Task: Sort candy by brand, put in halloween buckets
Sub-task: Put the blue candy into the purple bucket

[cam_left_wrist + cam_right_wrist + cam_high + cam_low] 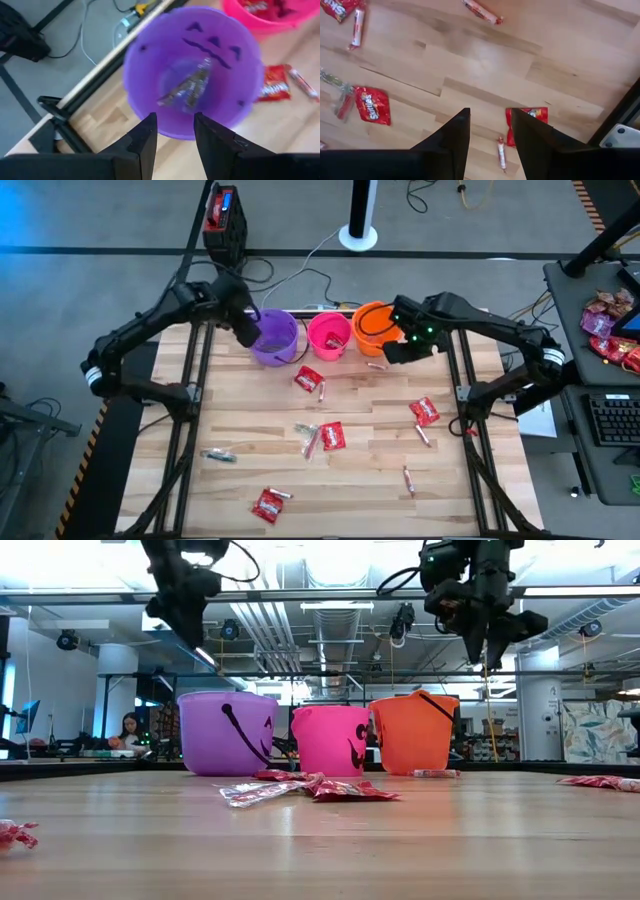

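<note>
While candy lies scattered over the wooden tabletop [240, 420], three buckets near its far edge, left claw [173, 131] open, empty above purple bucket [274, 337], right claw [490, 132] open, empty beside orange bucket [372, 328], a red packet and a stick by the near edge.

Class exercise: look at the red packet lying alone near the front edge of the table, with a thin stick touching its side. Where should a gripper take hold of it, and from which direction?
Probably straight down from above: the red packet lies flat on the table, so no side offers a grip. Close the fingers across its narrow middle, on the end away from the pink-white stick touching it, so the stick isn't caught too. Both the left gripper and right gripper are far off, by the buckets.
</note>
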Controlling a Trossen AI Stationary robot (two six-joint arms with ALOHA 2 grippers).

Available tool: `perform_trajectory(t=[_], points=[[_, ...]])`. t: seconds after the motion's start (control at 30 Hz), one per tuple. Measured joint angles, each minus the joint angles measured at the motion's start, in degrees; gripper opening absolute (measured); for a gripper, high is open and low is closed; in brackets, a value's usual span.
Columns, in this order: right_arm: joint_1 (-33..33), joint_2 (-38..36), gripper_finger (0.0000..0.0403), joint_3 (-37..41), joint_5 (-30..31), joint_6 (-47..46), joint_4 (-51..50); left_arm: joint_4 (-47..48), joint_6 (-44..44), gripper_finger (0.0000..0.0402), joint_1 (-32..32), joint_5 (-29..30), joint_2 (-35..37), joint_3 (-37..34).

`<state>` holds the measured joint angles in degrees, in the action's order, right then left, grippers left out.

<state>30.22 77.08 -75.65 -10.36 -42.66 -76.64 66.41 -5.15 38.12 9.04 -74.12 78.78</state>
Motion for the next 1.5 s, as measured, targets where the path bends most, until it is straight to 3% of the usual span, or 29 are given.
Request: perform_trajectory(t=[0.2, 0.37, 0.6, 0.83, 0.93, 1.1, 1.3, 1.5], points=[[2.5, 1.0, 0.0121, 1.4, 2.3, -1.3, 0.4, -5.6, 4.5, 0.0113, 6.4, -1.3, 0.0, -2.2], [5.6, 3.0, 0.0113, 1.5, 3.1, -0.8, 0.7, -9.1, 9.2, 0.0113, 9.9, -5.7, -0.1, -5.1], [6.7, 4.2, 0.0105, 1.7, 3.1, 0.7, 0.7, -10.1, 14.9, 0.0113, 10.9, -6.0, -0.1, -7.7], [6.7, 4.1, 0.0097, 1.9, 3.9, 1.7, 0.7, -10.1, 18.3, 0.0113, 10.9, -11.1, -0.1, -9.7], [6.5, 4.0, 0.0094, 1.9, 3.1, 5.2, 0.7, -9.9, 19.5, 0.0113, 10.9, -16.4, -0.1, -8.8], [6.0, 4.0, 0.0088, 1.9, 2.4, 9.5, 0.8, -4.2, 19.0, 0.0113, 10.4, -33.5, 0.0, -6.0], [4.1, 3.9, 0.0082, 1.9, 2.4, 13.8, 1.8, 12.6, 14.0, 0.0113, 2.7, -36.0, 1.1, -2.6], [1.0, 3.2, 0.0085, 1.9, 2.4, 16.4, 4.0, 15.1, 5.8, 0.0113, -17.7, -32.5, 5.7, -6.8]])
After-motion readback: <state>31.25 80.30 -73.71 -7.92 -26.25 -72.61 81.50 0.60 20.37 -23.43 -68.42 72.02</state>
